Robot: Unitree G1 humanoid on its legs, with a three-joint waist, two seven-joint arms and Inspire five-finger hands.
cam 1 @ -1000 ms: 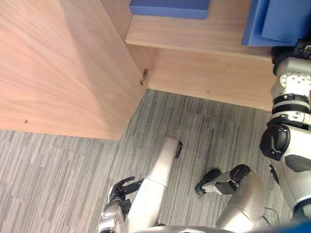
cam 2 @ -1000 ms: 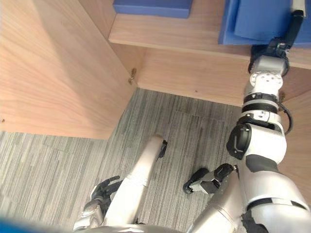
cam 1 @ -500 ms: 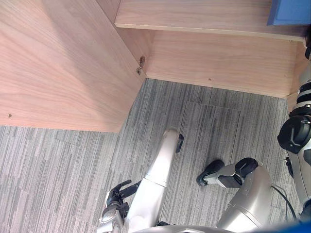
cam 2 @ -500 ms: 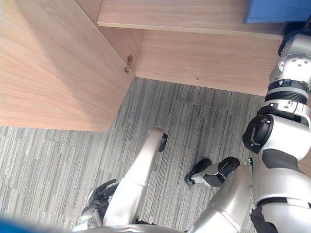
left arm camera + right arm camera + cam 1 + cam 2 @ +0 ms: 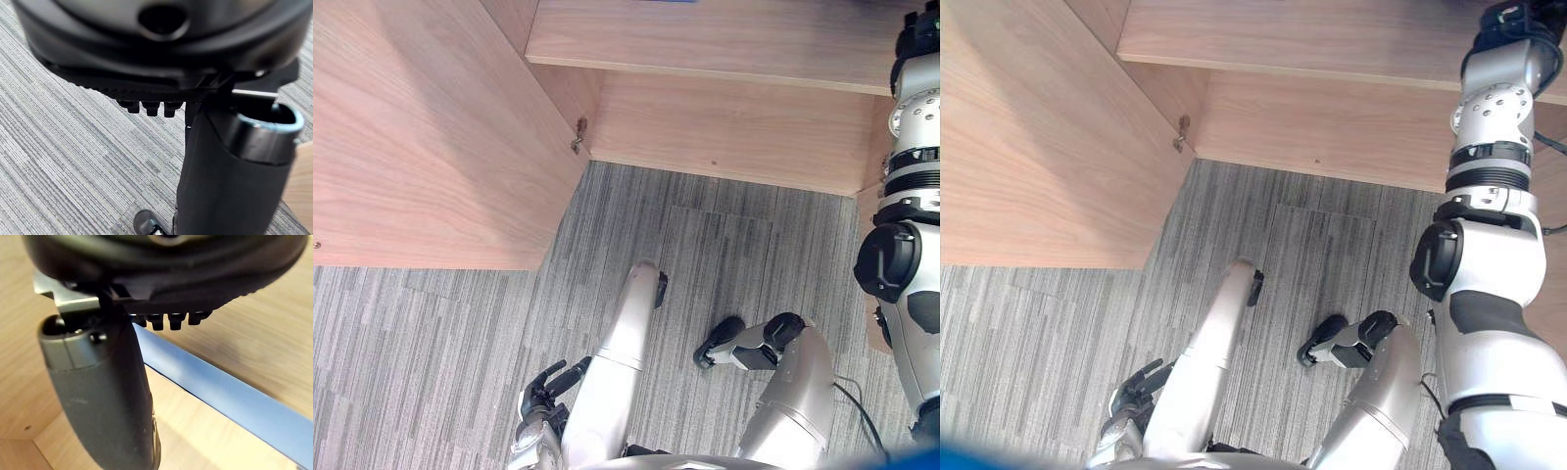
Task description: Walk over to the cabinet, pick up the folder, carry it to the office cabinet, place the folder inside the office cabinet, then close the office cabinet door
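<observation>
The blue folder [image 5: 230, 399] shows as a long blue edge against the light wood of the office cabinet, just past my right hand [image 5: 166, 264]. That hand is open: its fingers [image 5: 168, 320] stand straight and its thumb [image 5: 102, 396] is apart from the folder, with nothing in the grip. In the eye views my right arm reaches up to the cabinet shelf [image 5: 705, 39], with the hand [image 5: 1508, 18] at the upper edge. My left hand [image 5: 543, 387] hangs low over the carpet, fingers relaxed and empty.
The cabinet door [image 5: 421, 147] stands swung open on the left, hinged [image 5: 578, 137] at the cabinet's corner. The cabinet's lower panel [image 5: 724, 127] runs across below the shelf. Grey striped carpet [image 5: 431, 333] covers the floor in front.
My right hand's fingers have straightened and come off the blue folder on the shelf. The head camera has tilted down, so the blue folders have slid out of its upper edge.
</observation>
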